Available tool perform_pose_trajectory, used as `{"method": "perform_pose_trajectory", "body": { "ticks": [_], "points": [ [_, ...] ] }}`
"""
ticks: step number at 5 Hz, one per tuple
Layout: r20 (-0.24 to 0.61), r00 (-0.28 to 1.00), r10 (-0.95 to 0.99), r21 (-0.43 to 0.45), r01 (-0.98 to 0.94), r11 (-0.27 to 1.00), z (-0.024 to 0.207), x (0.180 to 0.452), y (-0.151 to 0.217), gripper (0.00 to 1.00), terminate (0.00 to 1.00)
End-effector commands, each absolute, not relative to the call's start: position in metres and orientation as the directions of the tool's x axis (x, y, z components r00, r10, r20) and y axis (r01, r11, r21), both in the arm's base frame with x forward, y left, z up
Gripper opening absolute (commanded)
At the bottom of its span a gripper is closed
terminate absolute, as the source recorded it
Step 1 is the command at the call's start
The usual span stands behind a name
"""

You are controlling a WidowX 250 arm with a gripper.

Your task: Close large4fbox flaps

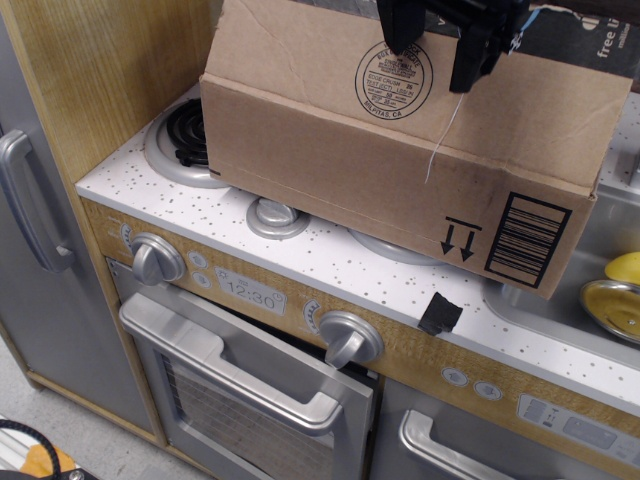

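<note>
The large brown cardboard box (pixel 400 190) sits on the toy stove top, its barcode (pixel 522 240) and two-arrows mark (pixel 458 240) on the front side at the right. Its front flap (pixel 330 60) stands up and leans slightly back, showing a round black stamp (pixel 395 68). My black gripper (pixel 437 45) is at the flap's top edge, right of the stamp, with its two fingers (pixel 470 55) spread apart in front of the cardboard and nothing held. A dark strip with white print (pixel 600 40) shows on the flap at the top right. The other flaps are hidden.
A coil burner (pixel 183 130) lies left of the box beside a wooden side wall (pixel 100 70). Below are two knobs (pixel 152 258) (pixel 348 338) and the oven door handle (pixel 230 372). A sink with a yellow object (pixel 625 268) and a metal dish (pixel 610 305) is at the right. A black scrap (pixel 440 313) sits on the counter edge.
</note>
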State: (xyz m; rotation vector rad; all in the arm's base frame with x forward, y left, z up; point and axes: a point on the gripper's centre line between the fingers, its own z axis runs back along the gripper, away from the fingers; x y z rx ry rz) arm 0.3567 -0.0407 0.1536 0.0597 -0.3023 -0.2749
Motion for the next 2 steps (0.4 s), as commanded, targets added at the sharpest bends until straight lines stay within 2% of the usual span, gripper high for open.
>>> {"method": "perform_pose_trajectory", "body": {
  "ticks": [1,2],
  "points": [
    [0.349,0.906,-0.238,0.014,0.249,0.968,0.137,0.375,-0.036,1.0,0.0],
    [0.347,0.907,-0.237,-0.035,0.265,0.964,0.119,0.373,-0.036,1.0,1.0]
  ]
}}
